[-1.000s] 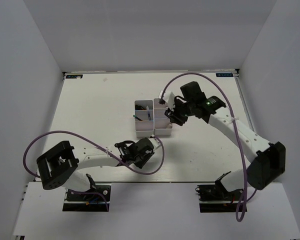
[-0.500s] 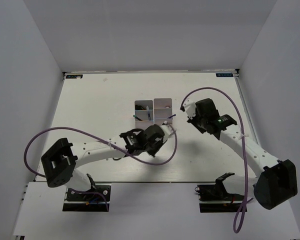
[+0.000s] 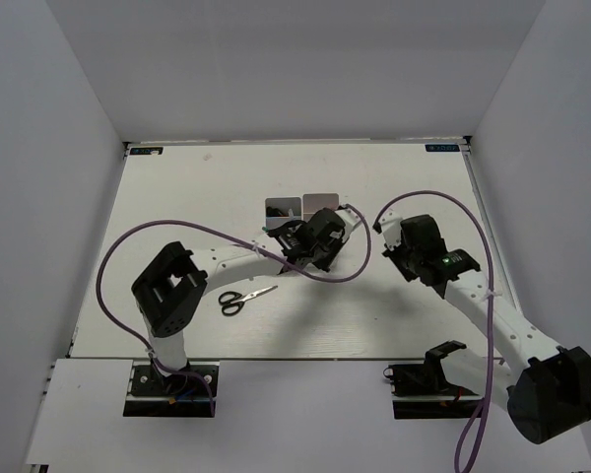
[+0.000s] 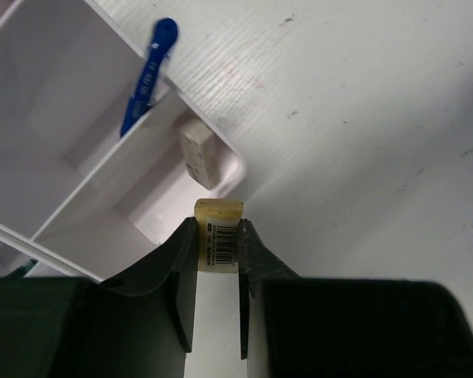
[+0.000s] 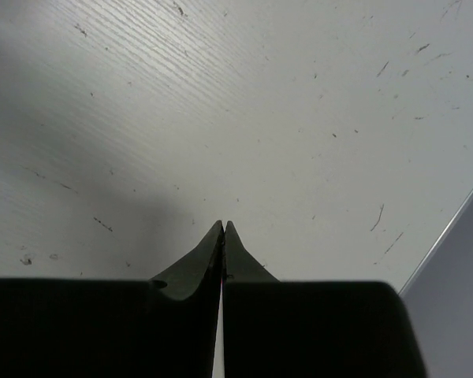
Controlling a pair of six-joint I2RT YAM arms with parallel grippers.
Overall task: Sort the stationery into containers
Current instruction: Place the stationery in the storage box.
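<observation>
Left fingers (image 4: pixel 183 272) pinch a beige block (image 4: pixel 218 235) by the bins (image 4: pixel 146 118), right fingers (image 5: pixel 208 253) pressed together over the scuffed, white-walled table (image 5: pixel 299 118).

White bench (image 3: pixel 177 217), finely grained, flecked with small dark scuffs. Around the middle, a little toward the far edge: block of white bins (image 3: pixel 279 207) standing directly on it, partly hidden. Toward the near edge, left of middle: black-handled scissors (image 3: pixel 244 298) lying flat, handles leftward, blades pointing right, well apart from the bins.
</observation>
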